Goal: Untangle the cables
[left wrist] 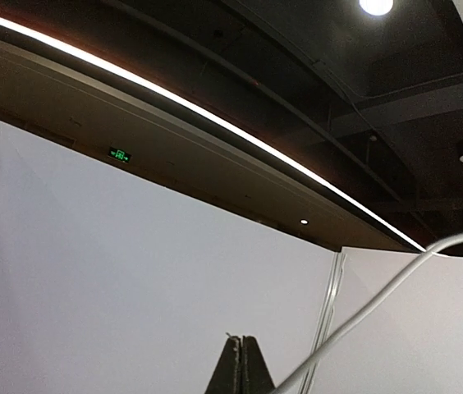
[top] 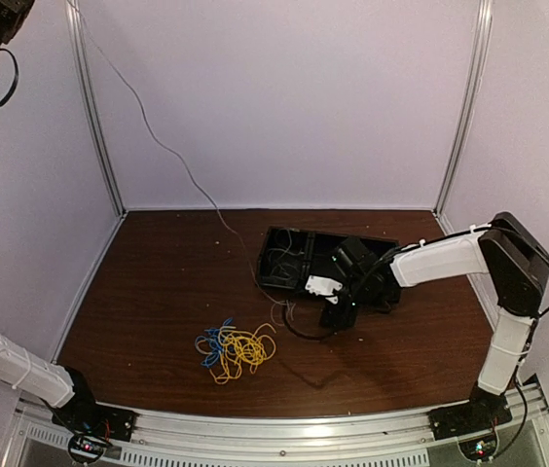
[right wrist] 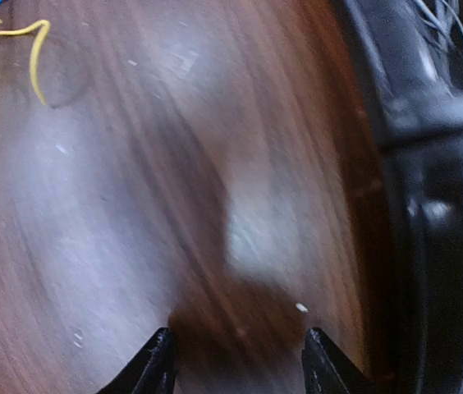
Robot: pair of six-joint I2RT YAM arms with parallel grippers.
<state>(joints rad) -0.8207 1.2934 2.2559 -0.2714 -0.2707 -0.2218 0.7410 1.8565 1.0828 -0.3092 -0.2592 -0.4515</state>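
Not everything untangled yet: the thin yellow and blue wire cables (top: 236, 348) lie knotted together.
They are found left of the right gripper (right wrist: 238, 336), spread apart and seemingly empty; the left gripper (left wrist: 242, 343) is pressed together.

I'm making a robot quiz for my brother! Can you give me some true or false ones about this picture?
The yellow and blue cables lie in one tangled pile on the table. True.
The right gripper is holding a cable. False: it is open and empty.
The left gripper is shut. True.
The black tray sits on top of the cables. False: it stands apart, further back.
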